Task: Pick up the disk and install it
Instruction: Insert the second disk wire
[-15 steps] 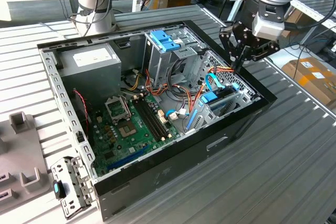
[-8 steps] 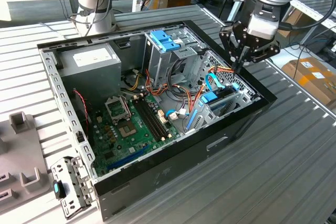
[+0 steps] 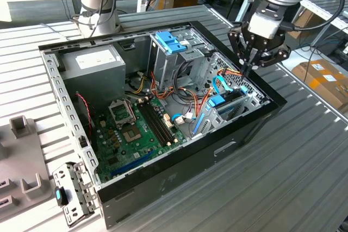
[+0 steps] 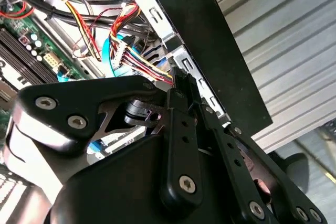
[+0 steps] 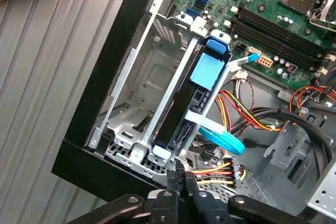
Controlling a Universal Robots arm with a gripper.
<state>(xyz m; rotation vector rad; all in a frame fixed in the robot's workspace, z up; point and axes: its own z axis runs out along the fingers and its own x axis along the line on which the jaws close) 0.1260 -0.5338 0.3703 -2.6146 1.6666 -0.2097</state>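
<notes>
— Where is the flat disk in its light-blue plastic carrier (image 5: pixel 197 95)?

— It stands on edge in the metal drive bay (image 5: pixel 152 85) at the corner of the open black computer case (image 3: pixel 179 172), beside the green motherboard (image 3: pixel 138 129).

— And the black gripper (image 3: pixel 249 64)?

— It hangs just above that corner, fingers (image 5: pixel 178 179) pressed together on coloured wires (image 4: pixel 144 61).

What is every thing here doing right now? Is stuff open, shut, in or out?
Computer case: side off, insides showing.
Disk: standing on edge in the metal bay by the case wall, not held.
Hand: fingers shut, holding coloured wires, just above the bay.
Blue bracket: sitting on top of the tall cage.
Processor socket: empty.
</notes>
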